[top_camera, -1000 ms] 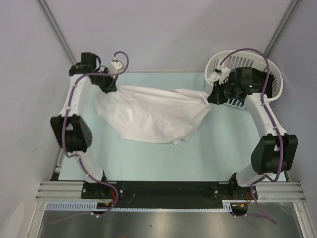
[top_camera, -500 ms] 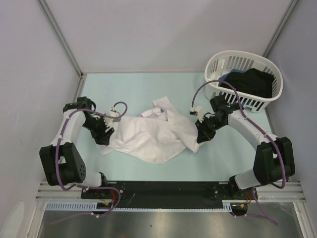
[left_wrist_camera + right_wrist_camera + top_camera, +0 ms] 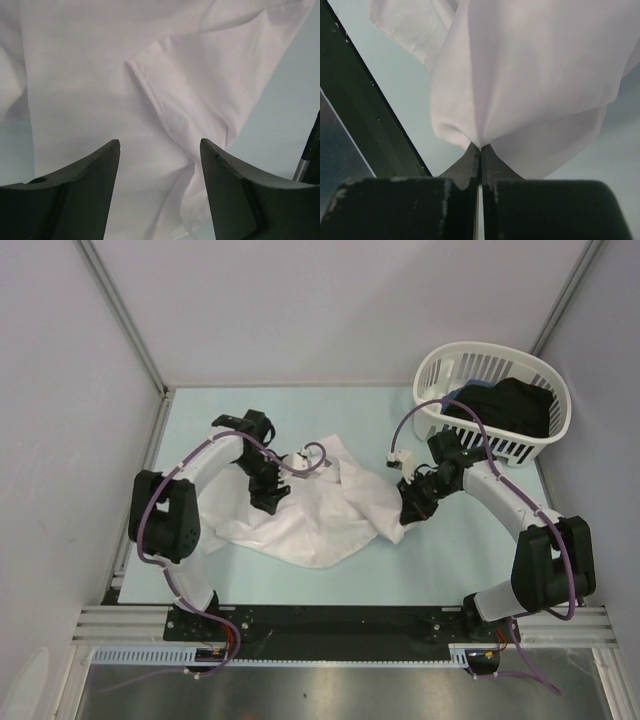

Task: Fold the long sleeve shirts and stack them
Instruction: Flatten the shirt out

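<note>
Top view looks down — both wrist views sit close over the shirt [image 3: 320, 512].

1. The left arm [image 3: 198, 458] and the right arm [image 3: 505, 498] are built of smooth white shells, joined by bulky black joint housings.
2. A purple cable [image 3: 440, 401] is run along each arm and clipped to the shells in places.
3. A small white plug [image 3: 401, 455] is fitted where the cable meets each wrist.
4. The left pincer [image 3: 160, 150] is made of two dark grey, matte, wedge-shaped fingers [image 3: 80, 195] with roughened, chipped tips.
5. The right pincer [image 3: 480, 147] is made of flat black fingers, worn pale along their inner edges.
6. Both arms are bolted through black bases to a black plate [image 3: 340, 622].
</note>
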Robot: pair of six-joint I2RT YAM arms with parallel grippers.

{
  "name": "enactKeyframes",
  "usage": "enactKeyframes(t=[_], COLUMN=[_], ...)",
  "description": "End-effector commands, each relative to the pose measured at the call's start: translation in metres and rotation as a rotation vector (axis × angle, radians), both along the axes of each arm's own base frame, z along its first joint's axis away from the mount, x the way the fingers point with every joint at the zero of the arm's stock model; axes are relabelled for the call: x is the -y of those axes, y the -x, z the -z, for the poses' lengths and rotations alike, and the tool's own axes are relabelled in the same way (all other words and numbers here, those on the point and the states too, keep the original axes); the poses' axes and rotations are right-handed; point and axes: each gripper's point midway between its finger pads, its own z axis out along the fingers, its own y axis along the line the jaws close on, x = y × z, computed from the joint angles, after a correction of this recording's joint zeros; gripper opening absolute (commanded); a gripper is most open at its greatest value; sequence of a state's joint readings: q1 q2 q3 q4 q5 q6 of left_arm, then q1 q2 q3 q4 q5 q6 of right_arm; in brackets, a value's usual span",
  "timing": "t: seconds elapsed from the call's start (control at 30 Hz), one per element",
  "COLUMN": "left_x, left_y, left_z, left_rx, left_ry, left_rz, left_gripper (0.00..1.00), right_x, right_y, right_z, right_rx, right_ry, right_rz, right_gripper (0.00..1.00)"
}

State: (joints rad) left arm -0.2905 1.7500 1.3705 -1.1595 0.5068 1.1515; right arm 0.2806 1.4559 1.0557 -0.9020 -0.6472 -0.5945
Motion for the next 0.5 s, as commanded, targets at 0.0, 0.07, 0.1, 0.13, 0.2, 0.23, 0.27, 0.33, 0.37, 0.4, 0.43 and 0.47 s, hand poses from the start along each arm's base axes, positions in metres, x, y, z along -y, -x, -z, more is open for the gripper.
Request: enactKeyframes(t=[0.0,0.07,0.1,0.13,0.2,0.23,0.27,0.33,0.37,0.4,0.43,0.47], left_x=[0.040,0.056,0.061,0.066,0.070,0.074,0.077,0.085,0.087,0.091,0.091,0.092], left_y=[-0.006,0.007,0.012,0.023,0.033,0.040,0.042,0.048,0.049,0.054,0.053,0.055], left_z=[-0.018,-0.012,-0.010,-0.006,0.000,0.003,0.006,0.010,0.011,0.013,0.015,0.020], left_rx=[0.087,0.104,0.112,0.103,0.125,0.131,0.145,0.156,0.158,0.155,0.161,0.145], left_ry=[0.059,0.051,0.051,0.038,0.034,0.018,0.018,0.010,0.009,0.005,-0.011,-0.021], left_rz=[0.186,0.347,0.408,0.486,0.647,0.717,0.780,0.874,0.901,0.936,0.965,0.987], left_gripper=[0.71,0.71,0.71,0.70,0.69,0.69,0.69,0.69,0.70,0.70,0.70,0.70], right_x=[0.001,0.002,0.001,0.001,0.000,-0.001,-0.001,-0.002,-0.003,-0.004,-0.004,-0.004], right_y=[-0.017,-0.018,-0.018,-0.019,-0.019,-0.019,-0.019,-0.020,-0.021,-0.020,-0.021,-0.021], right_z=[-0.013,-0.013,-0.012,-0.012,-0.012,-0.012,-0.012,-0.013,-0.014,-0.014,-0.014,-0.014], right_rx=[0.041,0.030,0.027,0.027,0.023,0.018,0.016,0.017,0.021,0.021,0.023,0.022], right_ry=[-0.030,-0.037,-0.042,-0.044,-0.051,-0.053,-0.057,-0.059,-0.063,-0.065,-0.068,-0.069], right_rz=[0.042,0.055,0.057,0.058,0.062,0.061,0.060,0.058,0.058,0.056,0.055,0.056], right_gripper=[0.00,0.00,0.00,0.00,0.00,0.00,0.00,0.00,0.00,0.00,0.00,0.00])
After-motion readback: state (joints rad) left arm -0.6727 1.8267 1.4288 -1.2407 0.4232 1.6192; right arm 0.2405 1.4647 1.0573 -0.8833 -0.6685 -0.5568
